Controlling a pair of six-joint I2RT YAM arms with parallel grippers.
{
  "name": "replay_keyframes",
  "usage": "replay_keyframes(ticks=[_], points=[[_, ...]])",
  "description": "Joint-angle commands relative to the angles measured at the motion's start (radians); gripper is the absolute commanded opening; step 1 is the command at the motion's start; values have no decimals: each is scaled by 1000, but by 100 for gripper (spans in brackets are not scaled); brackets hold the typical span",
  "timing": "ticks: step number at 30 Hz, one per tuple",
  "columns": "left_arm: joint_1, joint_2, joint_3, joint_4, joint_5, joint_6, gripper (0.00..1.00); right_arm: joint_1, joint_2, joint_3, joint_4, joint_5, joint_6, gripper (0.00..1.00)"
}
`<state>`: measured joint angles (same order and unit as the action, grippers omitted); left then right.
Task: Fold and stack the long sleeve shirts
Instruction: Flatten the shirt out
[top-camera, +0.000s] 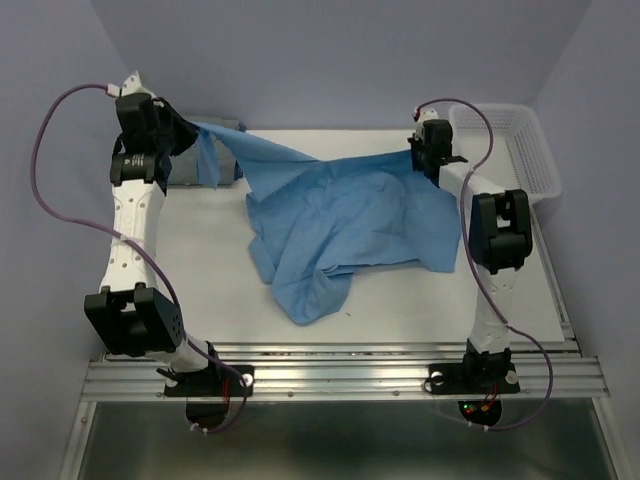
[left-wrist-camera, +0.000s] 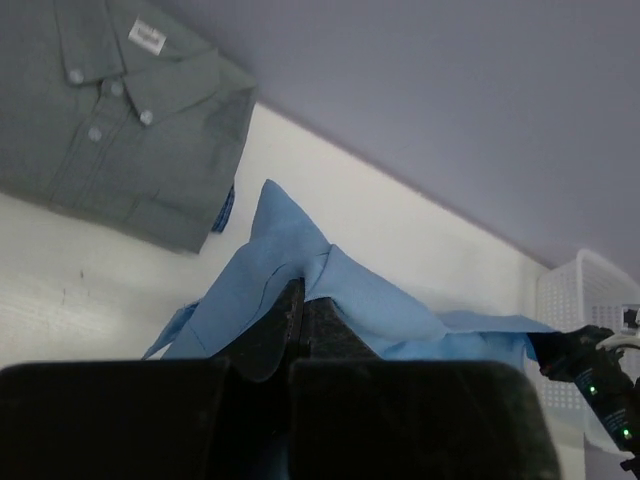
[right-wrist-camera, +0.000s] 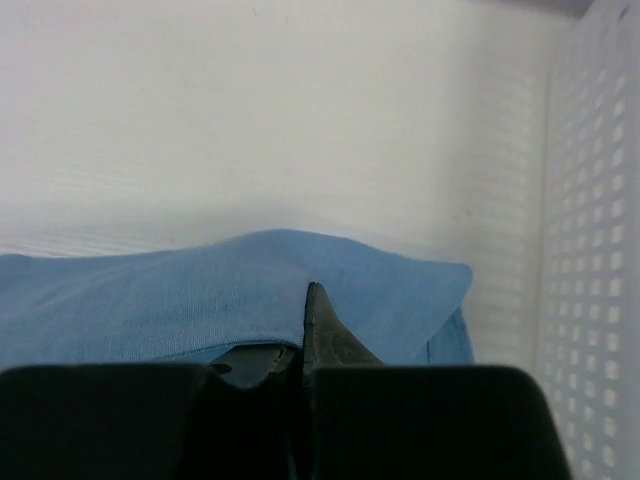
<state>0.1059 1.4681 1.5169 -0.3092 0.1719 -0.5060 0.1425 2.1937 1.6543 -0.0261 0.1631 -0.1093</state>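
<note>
Pinching shirt (top-camera: 340, 225) edges, left pincer (left-wrist-camera: 299, 300), right pincer (right-wrist-camera: 305, 298)

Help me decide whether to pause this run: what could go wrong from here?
1. The left jaws and right jaws each pinch only a thin edge of the light blue shirt, which is stretched between them. A harder pull might slip it free.
2. The left-held corner hangs right beside the folded grey shirt, so sweeping cloth could ruffle that fold.
3. The right hold sits close to the white mesh basket, where cloth may snag.
</note>
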Motion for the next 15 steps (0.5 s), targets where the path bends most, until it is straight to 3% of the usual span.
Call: replay_keyframes(ticks=[1,5,9,15], points=[[0,-11,236,151,-26,10,0,17,-199,137,112,-39,-128,1],[5,38,574,107,-124,40,0,17,-317,226,63,-95,-203,1],[14,37,768,76,-215,72,0,17,-512,213,46,-135,-237,1],[17,-147,740,189,-380,147,0,17,-747,186,-3,-246,-286,1]])
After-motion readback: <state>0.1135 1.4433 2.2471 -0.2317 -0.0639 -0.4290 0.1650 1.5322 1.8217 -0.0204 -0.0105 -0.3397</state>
